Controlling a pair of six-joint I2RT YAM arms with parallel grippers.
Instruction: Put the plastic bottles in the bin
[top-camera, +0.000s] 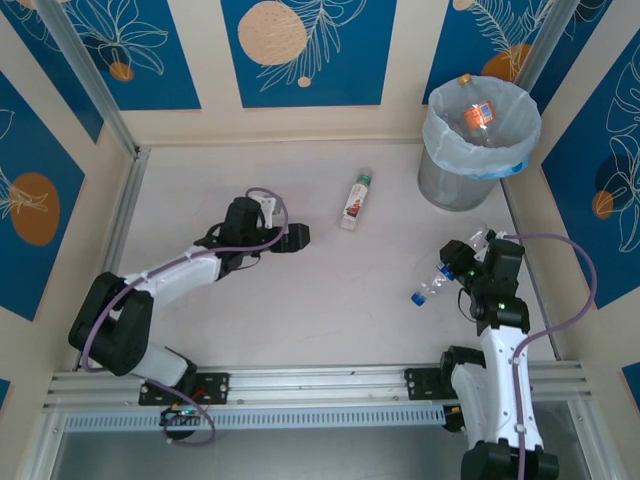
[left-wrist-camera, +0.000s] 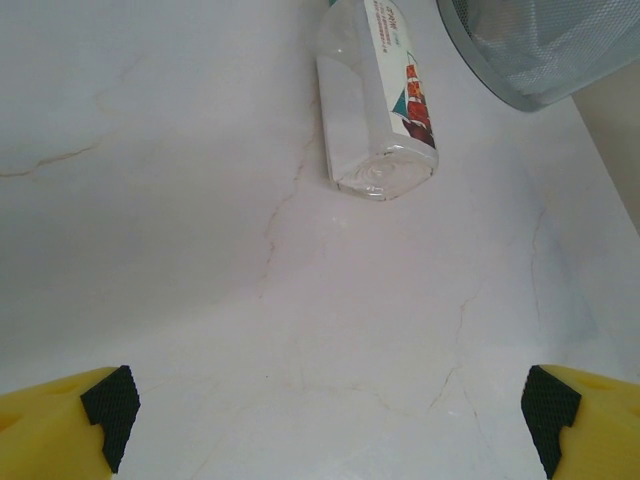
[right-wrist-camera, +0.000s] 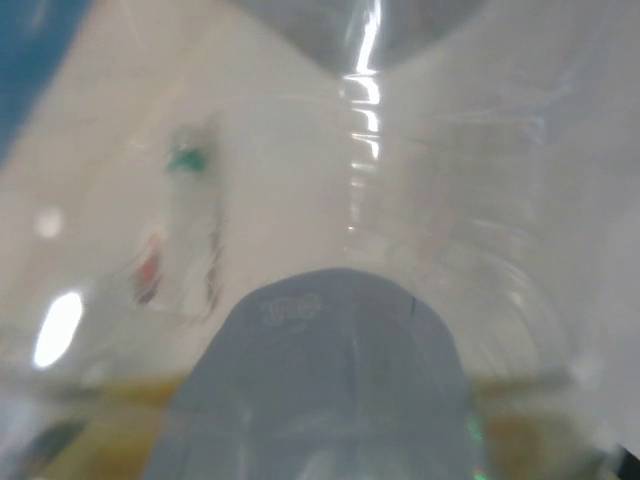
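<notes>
While the left gripper (top-camera: 297, 237) is hovering low with jaws spread wide, lined up on the green-capped bottle (top-camera: 355, 200) lying on the worktop (top-camera: 330, 305), the right gripper (top-camera: 458, 268) is clenching the blue-capped bottle (top-camera: 432, 284) at mid-body, probably for carrying to the bin (top-camera: 445, 185), which is holding one orange-labelled bottle (top-camera: 478, 112).

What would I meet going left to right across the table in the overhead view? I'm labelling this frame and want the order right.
left gripper → green-capped bottle → bin. The blue-capped bottle at the right gripper lies below the bin's span, so both are left out.
</notes>
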